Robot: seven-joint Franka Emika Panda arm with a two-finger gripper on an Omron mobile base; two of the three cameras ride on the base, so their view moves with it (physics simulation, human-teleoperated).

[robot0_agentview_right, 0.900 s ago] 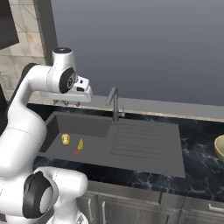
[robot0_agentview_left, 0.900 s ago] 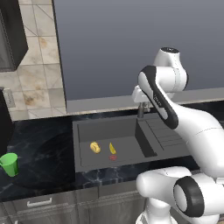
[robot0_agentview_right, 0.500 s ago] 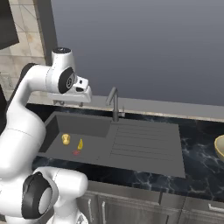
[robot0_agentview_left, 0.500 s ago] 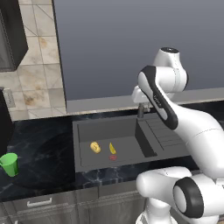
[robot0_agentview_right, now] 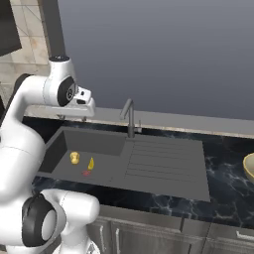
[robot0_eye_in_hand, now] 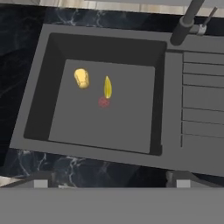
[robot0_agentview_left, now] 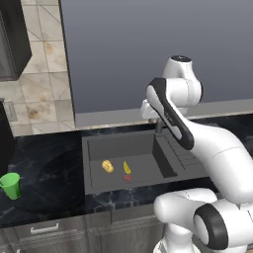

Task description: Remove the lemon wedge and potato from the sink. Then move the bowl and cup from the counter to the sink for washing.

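Sink below my wide-open gripper: lemon wedge looks slippery, so I'd pinch its narrow sides.

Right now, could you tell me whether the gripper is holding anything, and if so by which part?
Nothing is held. The gripper is open above the sink, with the lemon wedge and potato lying untouched on the basin floor.

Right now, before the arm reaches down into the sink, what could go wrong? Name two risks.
1. The lemon wedge lies close beside the potato and just above the red drain; the open gripper may nudge one while grasping the other.
2. The faucet stands at the sink rim, so a wide swing might clip it.
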